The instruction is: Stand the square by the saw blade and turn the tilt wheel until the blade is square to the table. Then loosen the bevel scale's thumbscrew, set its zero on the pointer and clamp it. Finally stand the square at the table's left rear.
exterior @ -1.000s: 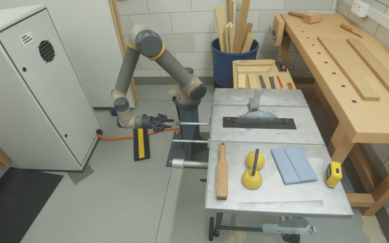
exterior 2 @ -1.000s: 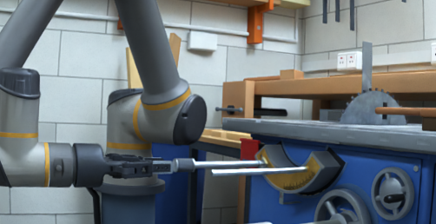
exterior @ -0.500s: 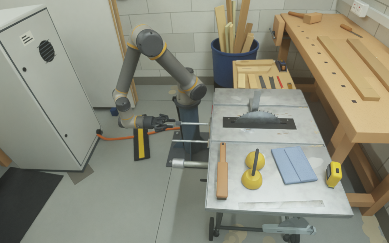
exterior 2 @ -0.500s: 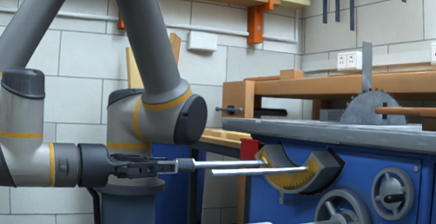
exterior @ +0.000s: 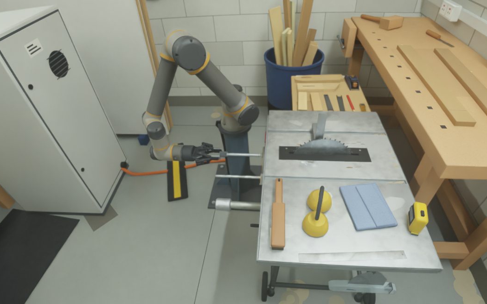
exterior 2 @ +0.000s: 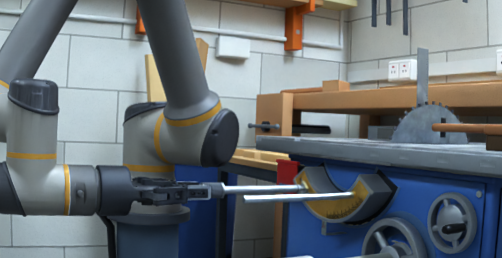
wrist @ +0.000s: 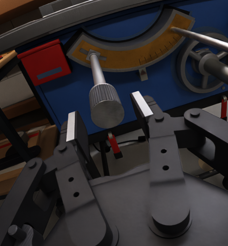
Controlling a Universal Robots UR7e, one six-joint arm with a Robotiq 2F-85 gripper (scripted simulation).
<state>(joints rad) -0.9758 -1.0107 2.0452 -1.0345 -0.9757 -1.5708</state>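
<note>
The tilt wheel [wrist: 205, 63] on the saw's blue front is partly hidden behind a long steel shaft. The square [exterior: 320, 126] stands on the table behind the saw blade [exterior: 323, 146]. The yellow bevel scale [wrist: 133, 56] arcs across the front, with a pointer [wrist: 143, 74] below it. The scale's thumbscrew [wrist: 104, 103] sticks out on a long stem toward me. Its knurled knob [exterior 2: 216, 190] lies between the fingers of my gripper [wrist: 107, 117]. My gripper [exterior: 209, 153] is open and holds nothing.
The table's left edge [exterior: 264, 166] is just beyond the knob. A second rod [exterior: 238, 176] and a thicker handle [exterior: 234, 205] stick out nearby. A red switch [wrist: 44, 62] sits left of the scale. A push stick [exterior: 278, 213], yellow ear muffs [exterior: 317, 211], blue pad [exterior: 367, 206] and tape measure [exterior: 417, 218] lie on the table.
</note>
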